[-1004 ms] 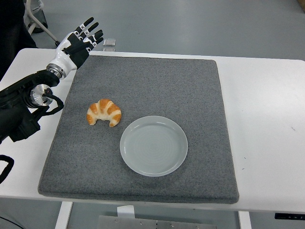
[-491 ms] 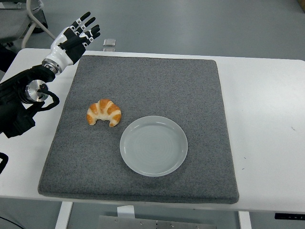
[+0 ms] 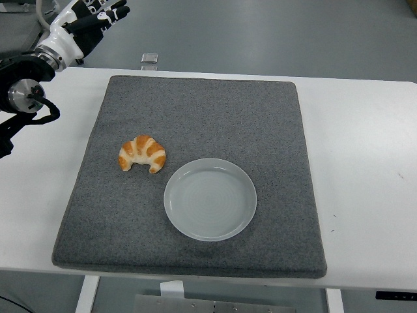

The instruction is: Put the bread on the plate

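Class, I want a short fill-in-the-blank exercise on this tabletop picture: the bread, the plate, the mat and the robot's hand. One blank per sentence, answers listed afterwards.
1. The croissant lies on the grey ____, not on the plate.
2. The plate holds ____.
3. Seen from the camera, the croissant lies to the ____ of the plate.
4. The left hand is at the picture's top ____ corner, holding nothing.

Missing words: mat; nothing; left; left

Lab-like test space: white table, grey felt mat, bare grey floor.
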### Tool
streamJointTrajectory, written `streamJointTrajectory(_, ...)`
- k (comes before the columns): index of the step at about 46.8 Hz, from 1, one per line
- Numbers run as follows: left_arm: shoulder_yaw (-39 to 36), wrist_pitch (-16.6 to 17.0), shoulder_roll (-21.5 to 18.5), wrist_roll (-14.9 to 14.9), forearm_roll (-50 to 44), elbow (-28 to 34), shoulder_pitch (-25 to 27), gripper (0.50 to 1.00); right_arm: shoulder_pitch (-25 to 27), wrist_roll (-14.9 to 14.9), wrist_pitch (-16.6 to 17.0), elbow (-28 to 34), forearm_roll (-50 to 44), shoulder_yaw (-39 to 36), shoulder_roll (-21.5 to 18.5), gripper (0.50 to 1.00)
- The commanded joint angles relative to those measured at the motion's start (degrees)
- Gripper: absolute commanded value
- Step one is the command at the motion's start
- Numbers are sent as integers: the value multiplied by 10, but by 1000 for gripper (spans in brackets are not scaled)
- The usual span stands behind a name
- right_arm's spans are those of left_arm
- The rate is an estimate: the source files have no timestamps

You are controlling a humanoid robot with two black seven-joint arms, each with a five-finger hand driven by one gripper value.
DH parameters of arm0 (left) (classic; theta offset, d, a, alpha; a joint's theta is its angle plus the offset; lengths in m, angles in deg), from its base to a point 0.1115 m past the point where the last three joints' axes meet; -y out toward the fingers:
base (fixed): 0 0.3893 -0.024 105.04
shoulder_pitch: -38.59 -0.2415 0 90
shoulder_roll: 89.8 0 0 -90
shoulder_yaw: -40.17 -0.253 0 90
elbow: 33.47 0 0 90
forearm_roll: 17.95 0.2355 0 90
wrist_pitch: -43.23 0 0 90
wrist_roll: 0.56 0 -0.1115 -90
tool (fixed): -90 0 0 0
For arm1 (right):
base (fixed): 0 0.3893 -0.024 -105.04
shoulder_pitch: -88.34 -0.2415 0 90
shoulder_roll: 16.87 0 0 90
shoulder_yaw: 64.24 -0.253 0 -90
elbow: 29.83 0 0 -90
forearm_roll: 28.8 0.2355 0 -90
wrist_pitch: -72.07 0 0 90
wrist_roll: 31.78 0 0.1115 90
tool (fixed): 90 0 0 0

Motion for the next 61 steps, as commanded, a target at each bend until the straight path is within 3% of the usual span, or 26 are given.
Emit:
streamJointTrajectory(1, -23, 6, -4, 0, 0, 2, 19, 986, 0, 0, 0, 0, 0, 0, 0, 930)
streamJointTrajectory(16, -103, 13, -34, -1, 29, 26, 78, 984, 0, 0, 0, 0, 0, 0, 0, 930)
streamJointTrajectory(28, -180, 19, -82, 0, 243, 106, 114, 984, 0, 0, 0, 0, 0, 0, 0, 930)
streamJointTrajectory(33, -221, 16, -96, 0, 292, 145, 130, 986, 0, 0, 0, 0, 0, 0, 0, 930)
streamJointTrajectory(40, -244, 19, -107, 1, 316, 187, 132, 986, 0, 0, -1, 0, 0, 0, 0, 930)
streamJointTrajectory(47, -265, 26, -126, 0, 414, 227, 130, 984, 0, 0, -1, 0, 0, 0, 0, 930)
streamJointTrajectory(53, -264, 46, -149, 0, 511, 258, 116, 984, 0, 0, -1, 0, 0, 0, 0, 930)
streamJointTrajectory(61, -266, 89, -155, -2, 562, 280, 89, 984, 0, 0, -1, 0, 0, -1, 0, 930)
